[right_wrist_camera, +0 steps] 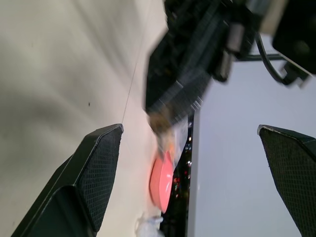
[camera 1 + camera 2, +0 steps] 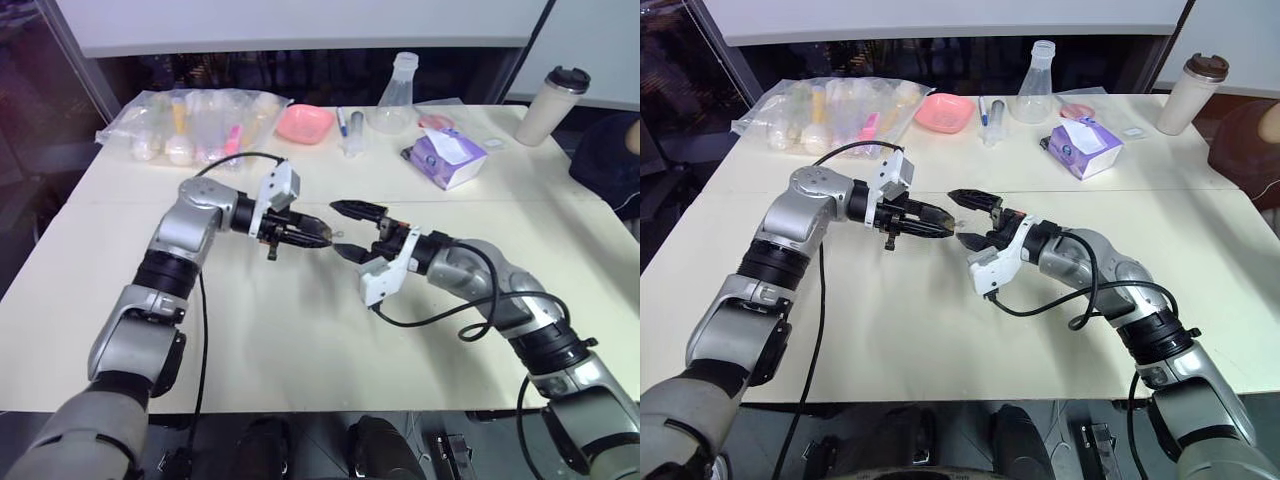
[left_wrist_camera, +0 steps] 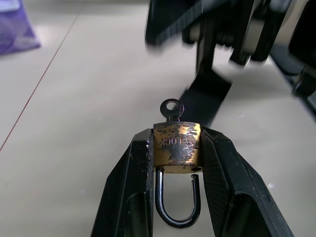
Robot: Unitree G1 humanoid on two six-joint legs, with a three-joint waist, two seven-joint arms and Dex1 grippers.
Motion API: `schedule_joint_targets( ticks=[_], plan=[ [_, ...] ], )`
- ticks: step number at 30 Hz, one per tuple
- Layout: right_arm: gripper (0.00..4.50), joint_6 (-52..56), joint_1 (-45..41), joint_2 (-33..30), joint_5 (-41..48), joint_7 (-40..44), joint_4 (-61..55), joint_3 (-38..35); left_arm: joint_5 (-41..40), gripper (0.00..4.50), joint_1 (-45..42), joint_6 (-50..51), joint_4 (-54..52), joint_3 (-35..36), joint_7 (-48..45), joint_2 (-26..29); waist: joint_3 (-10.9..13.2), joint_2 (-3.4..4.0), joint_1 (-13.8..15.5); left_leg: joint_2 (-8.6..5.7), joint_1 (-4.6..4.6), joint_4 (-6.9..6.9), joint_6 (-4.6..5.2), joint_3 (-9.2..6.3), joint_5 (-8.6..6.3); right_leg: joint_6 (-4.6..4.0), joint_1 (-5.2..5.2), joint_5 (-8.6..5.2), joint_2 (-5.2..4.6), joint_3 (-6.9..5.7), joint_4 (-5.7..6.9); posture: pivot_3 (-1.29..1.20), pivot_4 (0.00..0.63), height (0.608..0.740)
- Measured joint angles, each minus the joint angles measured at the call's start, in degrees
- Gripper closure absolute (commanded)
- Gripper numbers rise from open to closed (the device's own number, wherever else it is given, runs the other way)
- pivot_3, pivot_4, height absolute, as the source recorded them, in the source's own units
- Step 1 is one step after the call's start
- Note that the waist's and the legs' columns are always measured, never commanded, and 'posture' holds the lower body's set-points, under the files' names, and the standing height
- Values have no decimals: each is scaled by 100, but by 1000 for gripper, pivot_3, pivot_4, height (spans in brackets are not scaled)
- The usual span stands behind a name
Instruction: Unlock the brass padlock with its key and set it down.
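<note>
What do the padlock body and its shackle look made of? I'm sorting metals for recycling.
The brass padlock body looks like brass: gold-coloured, tarnished in dark blotches, with stamped lettering. Its shackle looks like dark steel, smooth and glossy with light glints. The key in it appears to be dull grey metal.

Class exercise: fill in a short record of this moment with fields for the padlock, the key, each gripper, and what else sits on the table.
padlock: brass padlock clamped between the left gripper's fingers, shackle sprung open on one side
key: key sticking out of the lock body, touched by nothing
right gripper: right gripper with fingers spread wide, close to the lock, holding nothing
table: table carries a pink dish, flask, tissue pack, lidded cup
</note>
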Motion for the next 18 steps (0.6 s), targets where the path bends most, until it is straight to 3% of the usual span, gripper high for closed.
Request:
schedule_joint_targets(
  ticks=[4,5,7,14,15,18],
  plan=[
    [54,-166,-35,1,-13,-79,8,0,1,3742,0,0,-3,-2,-78,43,0,0,-1,0,0,0,-1,0,0,0,0,0,0,0,0,0,150,715],
    [288,-187,-40,1,-14,-87,10,0,2,3742,1,-1,-13,-3,-95,51,0,0,3,0,0,0,-1,0,0,0,0,0,1,1,0,0,150,715],
    [781,-217,-54,1,-16,-100,14,0,2,3742,2,-4,-40,-4,-114,54,0,0,12,-2,0,1,-1,0,0,0,0,0,0,1,0,0,150,715],
    [4135,-325,-38,-12,-119,-58,123,45,-34,3742,1,-42,-99,43,-120,53,0,0,1,0,0,1,-1,0,1,0,0,0,-2,2,0,0,150,715],
    [4373,-333,-37,-11,-120,-83,123,39,-75,3742,2,-25,-85,71,-121,53,0,0,1,0,0,1,-1,1,1,0,0,0,-3,3,0,0,150,715],
    [4373,-342,-38,-7,-120,-84,123,39,-111,3742,3,2,-97,73,-127,54,0,0,5,0,0,1,-1,0,1,0,0,0,-2,3,0,0,150,715]
  ],
)
